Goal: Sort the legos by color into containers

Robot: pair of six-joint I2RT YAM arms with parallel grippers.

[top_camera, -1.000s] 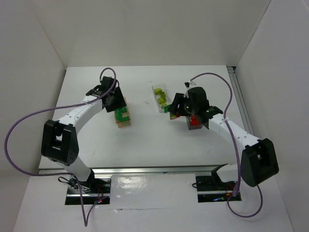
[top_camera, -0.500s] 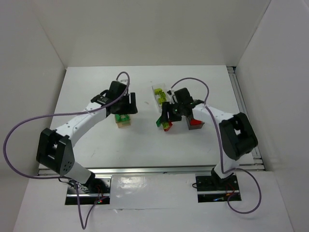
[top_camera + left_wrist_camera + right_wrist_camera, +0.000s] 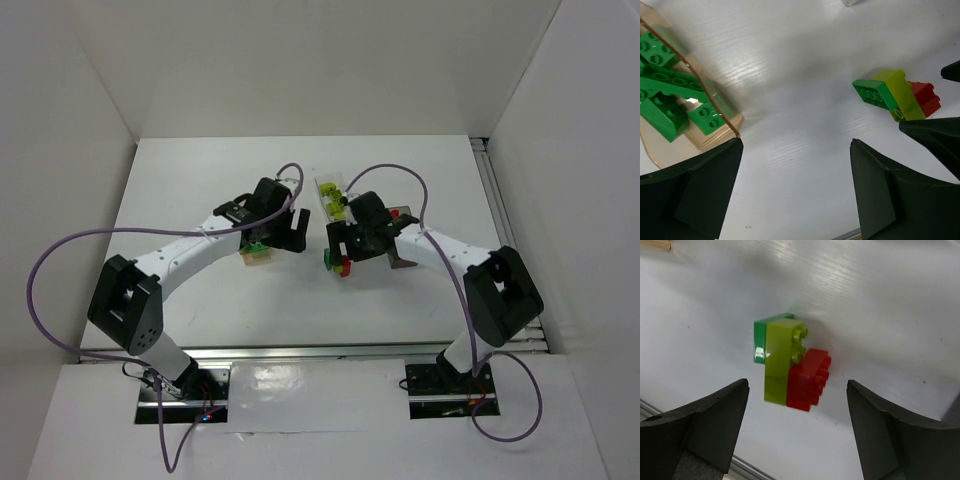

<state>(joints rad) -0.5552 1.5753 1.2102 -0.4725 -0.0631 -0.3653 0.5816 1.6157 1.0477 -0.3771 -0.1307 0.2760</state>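
Green legos (image 3: 662, 102) in peach tray (image 3: 701, 143), lime legos (image 3: 338, 204) in clear tray (image 3: 321, 186)

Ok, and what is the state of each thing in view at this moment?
Left gripper: open, empty.
Right gripper: open, empty.
Stack: green, lime and red brick joined, lying on the table, not held.
Peach tray: holds green bricks.
Clear tray: holds lime bricks.
Red tray: partly hidden, contents unclear.
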